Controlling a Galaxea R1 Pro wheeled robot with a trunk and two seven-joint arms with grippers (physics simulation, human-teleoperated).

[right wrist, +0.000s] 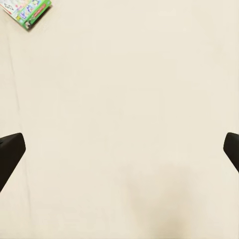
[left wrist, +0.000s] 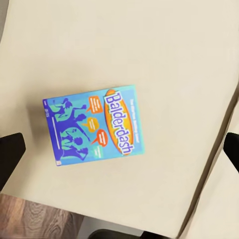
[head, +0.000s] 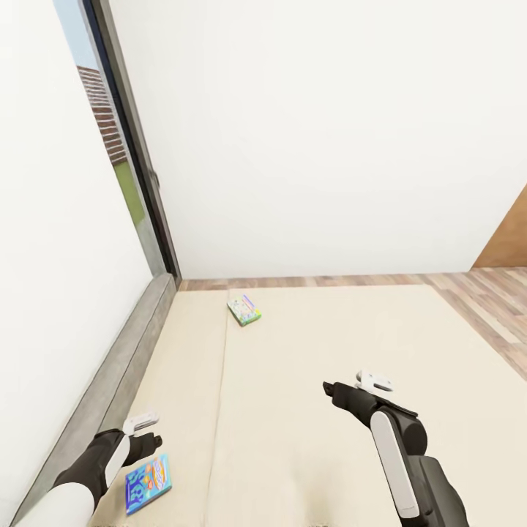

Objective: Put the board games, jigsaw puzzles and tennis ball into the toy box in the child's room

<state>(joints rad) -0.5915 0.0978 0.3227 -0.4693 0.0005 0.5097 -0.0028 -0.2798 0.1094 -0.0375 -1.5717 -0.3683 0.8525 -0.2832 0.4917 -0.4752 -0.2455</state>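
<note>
Nearest, at the near left corner of the bed (head: 329, 351), a small blue game box (head: 148, 482) is seen lying flat on the beige mattress, close to the grey frame (head: 110, 380) that runs along the left edge. The word "Balderdash" is printed on its cover, as can be read in the left wrist view (left wrist: 92, 124). The left gripper (head: 145, 438) is held just above and beside this box; its jaws are spread wide, with one dark fingertip (left wrist: 10, 154) shown at each side of the wrist picture and the box lying between them, untouched.

Further along, over the middle of the mattress, the right gripper (head: 331, 389) is held above bare bedding. Its jaws are likewise spread wide and nothing is gripped; a dark fingertip (right wrist: 10, 154) is seen at each side of its wrist picture.

Beyond both grippers, near the far edge of the bed, a green and white game box (head: 244, 309) is lying flat, well apart from the blue one; it is also caught in the right wrist view (right wrist: 27, 11).

Behind the bed, a strip of plank floor (head: 483, 293), a white wall (head: 329, 132) and a tall dark-framed window (head: 117, 139) are seen.
</note>
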